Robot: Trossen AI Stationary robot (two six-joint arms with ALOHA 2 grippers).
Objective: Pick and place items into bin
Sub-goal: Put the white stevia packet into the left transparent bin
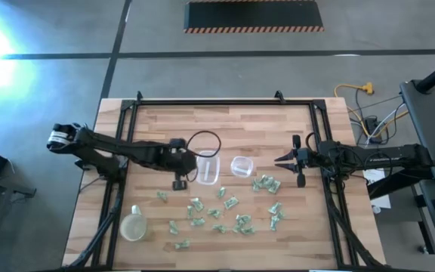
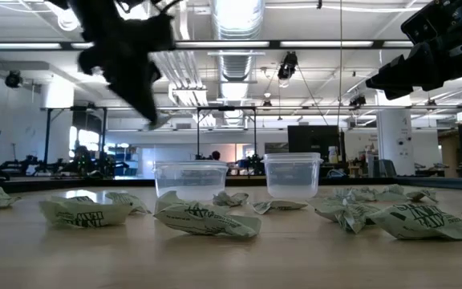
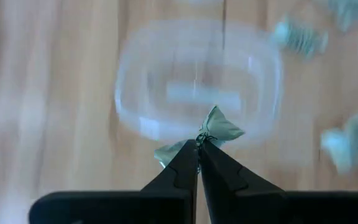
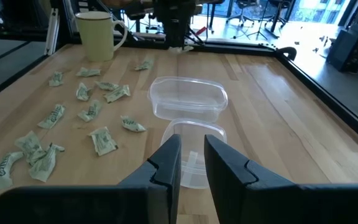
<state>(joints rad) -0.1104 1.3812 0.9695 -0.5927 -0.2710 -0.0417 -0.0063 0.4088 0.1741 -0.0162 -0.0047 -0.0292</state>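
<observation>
mug [image 1: 134,226] sits at the table's [image 1: 157,128] near-left corner. left gripper [image 3: 199,144] is clamped on one pale-green wrapped piece [image 3: 219,127], held above the larger clear container [image 1: 207,168], arm raised off the wood. smaller clear container [image 1: 241,165] sits just right of it. the other wrapped pieces [image 1: 225,213] lie scattered on the table's near half, none seen inside either container. right gripper [image 4: 192,154] hovers right of the small container, fingers slightly apart, holding nothing.

Two clear containers [image 1: 208,168], one cup [image 1: 134,226], many wrapped pieces [image 1: 232,202]
</observation>
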